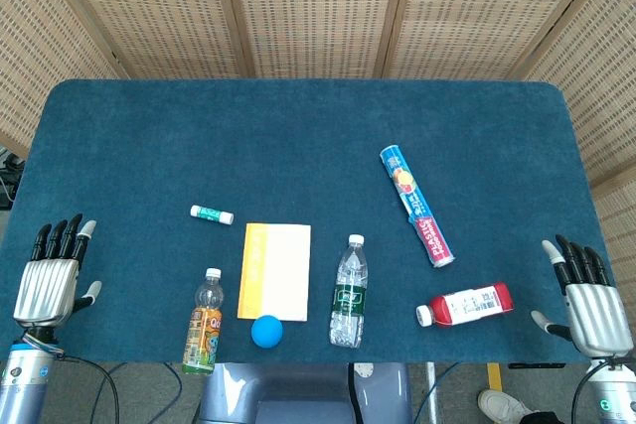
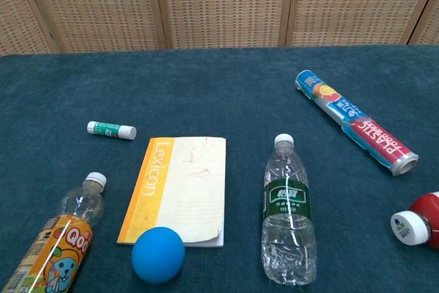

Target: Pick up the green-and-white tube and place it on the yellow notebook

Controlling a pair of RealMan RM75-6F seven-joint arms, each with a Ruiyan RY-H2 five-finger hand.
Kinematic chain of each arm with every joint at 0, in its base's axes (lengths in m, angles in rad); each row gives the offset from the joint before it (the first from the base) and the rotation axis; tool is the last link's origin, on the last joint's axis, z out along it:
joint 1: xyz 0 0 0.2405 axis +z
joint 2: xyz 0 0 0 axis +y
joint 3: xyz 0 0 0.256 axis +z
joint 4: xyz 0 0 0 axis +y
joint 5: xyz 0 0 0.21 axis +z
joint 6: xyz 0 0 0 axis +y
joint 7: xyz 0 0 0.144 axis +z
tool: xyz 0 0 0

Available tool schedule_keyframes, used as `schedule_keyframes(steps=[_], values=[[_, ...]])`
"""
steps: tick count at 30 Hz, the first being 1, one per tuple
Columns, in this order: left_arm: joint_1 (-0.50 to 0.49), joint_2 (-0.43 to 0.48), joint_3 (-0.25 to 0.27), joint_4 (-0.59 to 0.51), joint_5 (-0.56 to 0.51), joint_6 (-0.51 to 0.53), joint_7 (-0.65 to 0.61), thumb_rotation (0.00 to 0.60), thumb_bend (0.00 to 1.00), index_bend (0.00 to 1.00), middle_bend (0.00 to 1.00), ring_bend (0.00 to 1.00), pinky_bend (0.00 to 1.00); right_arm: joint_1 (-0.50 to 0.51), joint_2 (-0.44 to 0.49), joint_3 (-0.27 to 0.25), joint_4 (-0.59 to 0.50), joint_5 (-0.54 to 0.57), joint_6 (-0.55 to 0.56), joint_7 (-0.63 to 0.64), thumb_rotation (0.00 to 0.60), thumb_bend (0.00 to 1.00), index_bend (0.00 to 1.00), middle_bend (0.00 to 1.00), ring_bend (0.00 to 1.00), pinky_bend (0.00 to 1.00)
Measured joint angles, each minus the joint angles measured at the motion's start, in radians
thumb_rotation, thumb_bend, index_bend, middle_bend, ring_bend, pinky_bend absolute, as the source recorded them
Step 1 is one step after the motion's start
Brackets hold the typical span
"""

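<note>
- Lying flat on the teal tablecloth (image 1: 298,126), left of centre: green-and-white tube (image 1: 212,213), white cap end pointing right, untouched by either hand.
- Just right of and slightly nearer than the tube, apart from it: yellow notebook (image 1: 275,270), closed, yellow band along its left side, pale cover beside it (word "Lexicon" readable in the chest view).
- Touching or overlapping the notebook's near edge: blue ball (image 1: 266,331); exact contact hard to tell.
- Left of the notebook, lying down with white cap pointing away: orange-labelled bottle (image 1: 204,323), cartoon print on the label.
- Right of the notebook, also lying down, cap away: clear water bottle (image 1: 348,291) with a green label.
- Further right, lying diagonally: long plastic-wrap box (image 1: 417,204), blue at the far end, red at the near end.
- Near the front right, on its side with white cap to the left: red bottle (image 1: 465,307).
- At the table's front left corner, well apart from the tube: left hand (image 1: 52,277), fingers spread and pointing away, holding nothing.
- At the front right corner: right hand (image 1: 586,300), likewise spread wide and empty (neither hand visible in the chest view).
- Behind the table: woven screen panels (image 1: 318,7) in wooden frames.
</note>
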Motion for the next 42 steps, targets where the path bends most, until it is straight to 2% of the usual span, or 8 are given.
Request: schedule_keyframes(steps=[19, 27, 34, 42], values=[[-0.003, 0.000, -0.010, 0.004, -0.005, -0.024, -0.017, 0.600, 0.27, 0.00, 0.00, 0.00, 0.00, -0.004, 0.006, 0.002, -0.007, 0.000, 0.007, 0.006, 0.600, 0.00, 0.05, 0.00, 0.00, 0.00], [-0.034, 0.005, -0.035, -0.003, -0.019, -0.065, -0.015, 0.600, 0.27, 0.00, 0.00, 0.00, 0.00, -0.004, 0.010, 0.004, -0.005, 0.008, 0.001, 0.015, 0.600, 0.00, 0.05, 0.00, 0.00, 0.00], [-0.118, 0.027, -0.090, -0.012, -0.070, -0.178, 0.004, 0.600, 0.28, 0.01, 0.00, 0.00, 0.00, -0.002, 0.008, 0.003, -0.004, 0.008, -0.003, 0.011, 0.600, 0.00, 0.05, 0.00, 0.00, 0.00], [-0.269, 0.007, -0.163, 0.050, -0.232, -0.403, 0.005, 0.600, 0.29, 0.16, 0.00, 0.00, 0.00, 0.000, 0.009, 0.007, -0.001, 0.019, -0.010, 0.020, 0.600, 0.00, 0.05, 0.00, 0.00, 0.00]])
